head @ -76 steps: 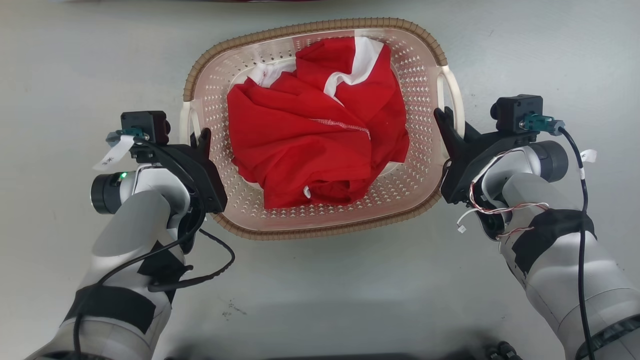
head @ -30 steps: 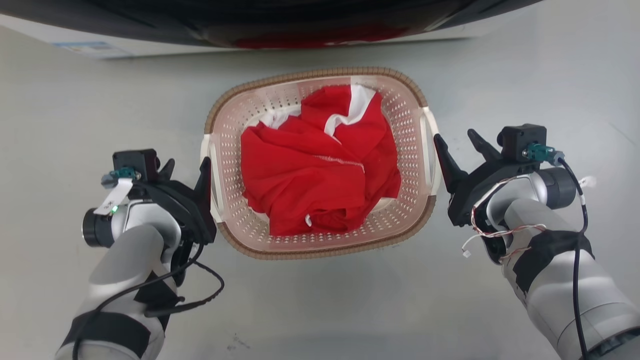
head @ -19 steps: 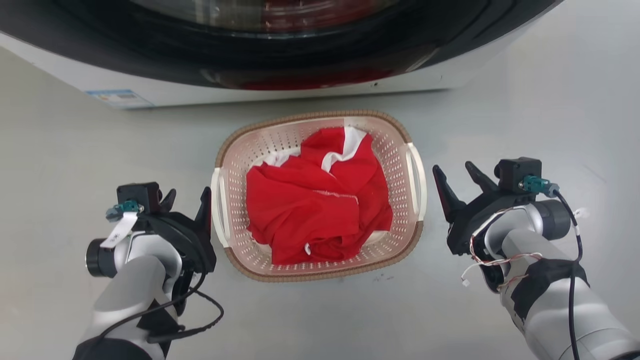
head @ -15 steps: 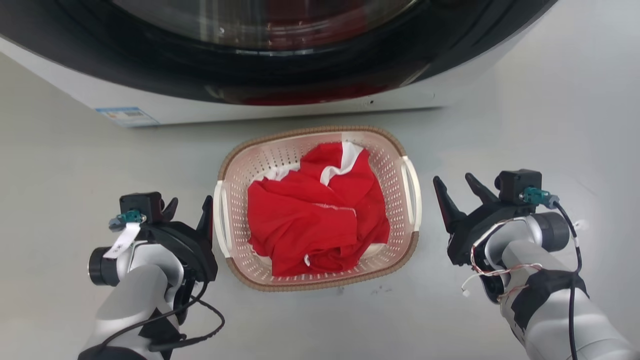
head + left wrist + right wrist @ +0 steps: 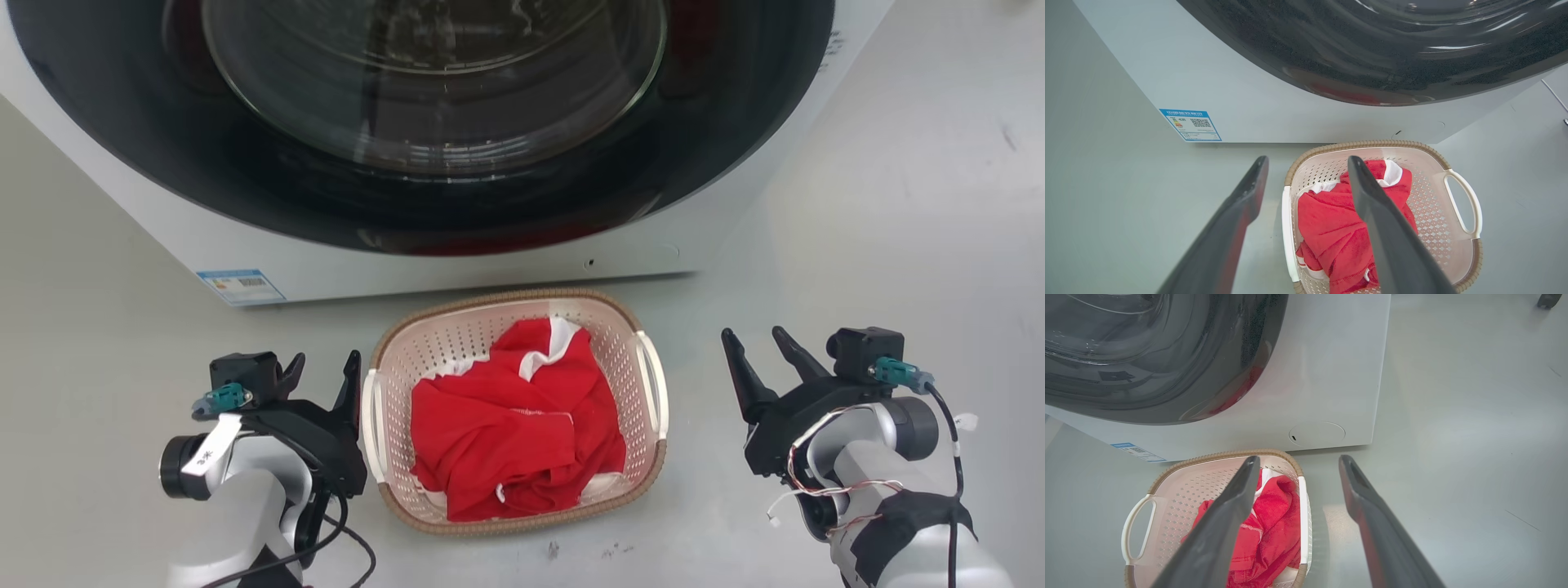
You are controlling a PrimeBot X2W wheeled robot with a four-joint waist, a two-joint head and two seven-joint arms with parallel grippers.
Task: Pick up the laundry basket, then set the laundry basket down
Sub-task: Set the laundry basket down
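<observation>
Basket (image 5: 441, 343): upright on floor (image 5: 898, 204) just before washer (image 5: 457, 269), red garment (image 5: 506, 441) inside.
Left gripper (image 5: 324, 363): fingers spread, holding nothing, just beside left handle (image 5: 369, 416).
Right gripper (image 5: 753, 339): fingers spread, empty, apart from right handle (image 5: 657, 392).

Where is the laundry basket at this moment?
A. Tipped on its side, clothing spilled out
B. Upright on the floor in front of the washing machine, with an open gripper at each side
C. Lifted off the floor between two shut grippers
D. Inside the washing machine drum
B: the laundry basket sits upright on the floor before the washing machine, red garment inside, with the left gripper and right gripper open beside it.
</observation>
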